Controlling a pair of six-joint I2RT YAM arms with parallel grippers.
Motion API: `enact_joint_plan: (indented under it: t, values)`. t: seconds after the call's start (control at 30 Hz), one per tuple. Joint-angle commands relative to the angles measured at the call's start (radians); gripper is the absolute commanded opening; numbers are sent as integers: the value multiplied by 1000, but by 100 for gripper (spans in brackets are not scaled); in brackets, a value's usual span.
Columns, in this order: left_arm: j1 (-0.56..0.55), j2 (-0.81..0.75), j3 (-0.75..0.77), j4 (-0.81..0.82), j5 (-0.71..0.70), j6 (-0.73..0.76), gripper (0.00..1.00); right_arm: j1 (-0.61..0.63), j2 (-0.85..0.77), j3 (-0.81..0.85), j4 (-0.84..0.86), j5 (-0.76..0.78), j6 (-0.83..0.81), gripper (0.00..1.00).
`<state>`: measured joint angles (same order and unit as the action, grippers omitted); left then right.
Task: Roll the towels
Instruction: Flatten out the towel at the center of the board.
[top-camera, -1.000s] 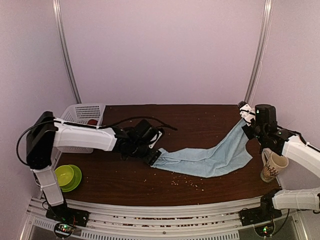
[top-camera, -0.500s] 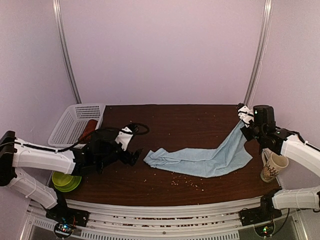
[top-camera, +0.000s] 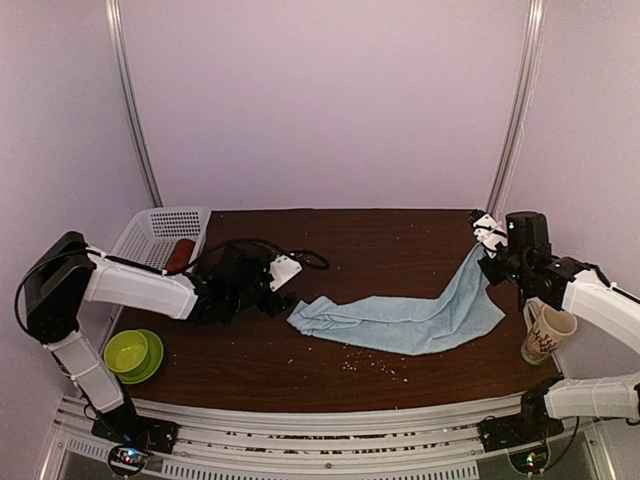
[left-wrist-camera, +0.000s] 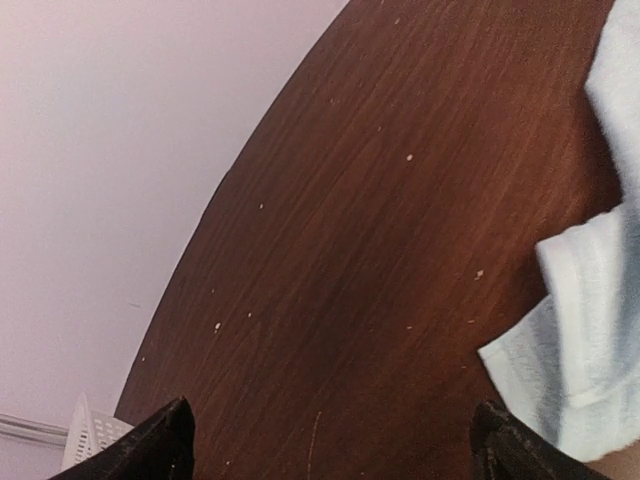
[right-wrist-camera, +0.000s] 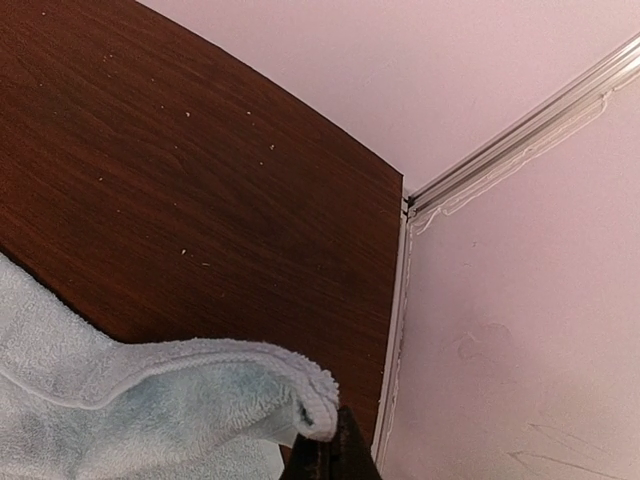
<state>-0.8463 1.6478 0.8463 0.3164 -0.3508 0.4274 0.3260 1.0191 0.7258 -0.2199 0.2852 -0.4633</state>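
On the dark brown wooden desk (top-camera: 380, 250), a white plastic basket (top-camera: 160, 235) with a perforated wall stands at the far left corner, a green bowl (top-camera: 133, 352) near the near left corner, a cream patterned mug (top-camera: 545, 330) upright at the right edge, and pale crumbs (top-camera: 365, 362) lie scattered toward the near edge.

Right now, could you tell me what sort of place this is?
Likely a robot test booth: plain walls and metal rails enclose one wooden table, two arms bolted at its edge, props like towel, basket, mug.
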Motion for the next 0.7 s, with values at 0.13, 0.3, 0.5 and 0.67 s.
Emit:
enact_joint_plan:
  t: [0.13, 0.3, 0.5, 0.67]
  values:
    - [83, 195, 111, 60, 21, 99, 98, 14, -9, 5, -17, -19, 23, 0]
    - [84, 194, 40, 131, 195, 197, 97, 20, -6, 4, -11, -2, 23, 0]
    - [83, 256, 88, 69, 286, 254, 95, 20, -2, 0, -4, 12, 23, 0]
    - [82, 229, 47, 105, 350, 254, 97, 21, -7, -5, 0, 18, 22, 0]
